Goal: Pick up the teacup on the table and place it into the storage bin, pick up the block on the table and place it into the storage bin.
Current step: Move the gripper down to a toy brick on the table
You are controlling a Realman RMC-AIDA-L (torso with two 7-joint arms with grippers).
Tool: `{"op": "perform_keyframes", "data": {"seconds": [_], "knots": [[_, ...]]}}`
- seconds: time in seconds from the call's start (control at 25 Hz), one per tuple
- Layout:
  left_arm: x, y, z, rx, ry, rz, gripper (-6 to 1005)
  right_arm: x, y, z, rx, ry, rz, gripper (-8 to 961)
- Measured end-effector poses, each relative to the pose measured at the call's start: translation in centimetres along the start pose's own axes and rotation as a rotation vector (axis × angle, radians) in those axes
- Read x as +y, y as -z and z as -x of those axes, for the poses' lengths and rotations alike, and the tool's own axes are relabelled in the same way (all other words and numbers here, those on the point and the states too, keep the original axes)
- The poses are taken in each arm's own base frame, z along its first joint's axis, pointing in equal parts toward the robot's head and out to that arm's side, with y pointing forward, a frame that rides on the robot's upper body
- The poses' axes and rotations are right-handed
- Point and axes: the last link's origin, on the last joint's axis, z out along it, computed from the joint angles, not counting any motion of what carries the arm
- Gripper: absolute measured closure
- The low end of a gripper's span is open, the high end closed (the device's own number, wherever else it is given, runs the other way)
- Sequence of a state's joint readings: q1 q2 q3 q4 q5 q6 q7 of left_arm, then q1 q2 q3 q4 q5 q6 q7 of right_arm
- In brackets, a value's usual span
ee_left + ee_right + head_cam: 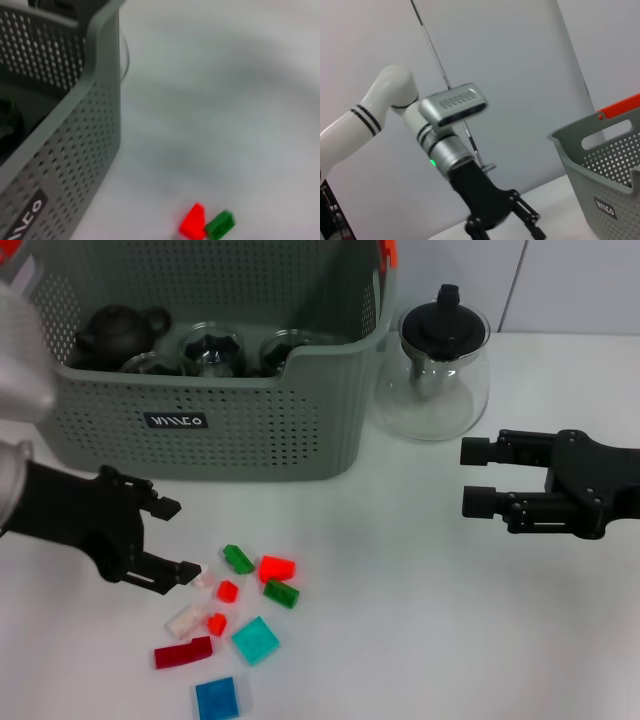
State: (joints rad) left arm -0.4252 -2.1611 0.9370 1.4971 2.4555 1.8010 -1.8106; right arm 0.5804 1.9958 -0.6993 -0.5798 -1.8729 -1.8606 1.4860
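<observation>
Bin (pixel 230 420) sits at 11 o'clock on the white table (pixel 420 620), logo label facing front. Inside it: a dark teapot (pixel 120 332) at the back left corner and glass cups with dark contents (pixel 212 350) along the dipped front rim. Glass pot with black lid (pixel 432 370) stands just beside the bin, at its 3 o'clock.

Left gripper (pixel 180 538) is at 8 o'clock, low over the table, fingers apart, empty, tips just beside the block pile. Blocks lie scattered at 6–7 o'clock: green (pixel 238 558), red (pixel 277 568), second green (pixel 281 593), small red (pixel 228 590), white (pixel 186 620), teal (pixel 256 640), dark red (pixel 183 652), blue (pixel 217 698). All on the table, none gripped.

Right gripper (pixel 470 478) is at 3 o'clock, well apart from the pile, fingers spread, holding nothing, pointing toward the bin side.

Left wrist view shows the bin wall (pixel 75 140) with a red block (pixel 194 221) touching a green one (pixel 220 225) on the table. Right wrist view shows the left arm (pixel 445 145) and the bin corner (pixel 605 170).
</observation>
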Motion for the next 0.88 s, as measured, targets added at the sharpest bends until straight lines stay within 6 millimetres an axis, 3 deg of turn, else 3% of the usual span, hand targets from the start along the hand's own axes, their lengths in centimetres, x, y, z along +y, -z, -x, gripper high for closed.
{"op": "perform_keyframes", "data": {"seconds": [0.32, 0.88], "knots": [[-1.8, -3.4, -1.9, -0.216, -0.153, -0.005, 201, 0.1, -0.1, -0.2, -0.006, -0.017, 0.003, 161], [-1.6, -7.3, -2.9, -0.364, -0.304, 0.022, 242, 0.1, -0.3, -0.7, -0.028, -0.04, -0.004, 161]]}}
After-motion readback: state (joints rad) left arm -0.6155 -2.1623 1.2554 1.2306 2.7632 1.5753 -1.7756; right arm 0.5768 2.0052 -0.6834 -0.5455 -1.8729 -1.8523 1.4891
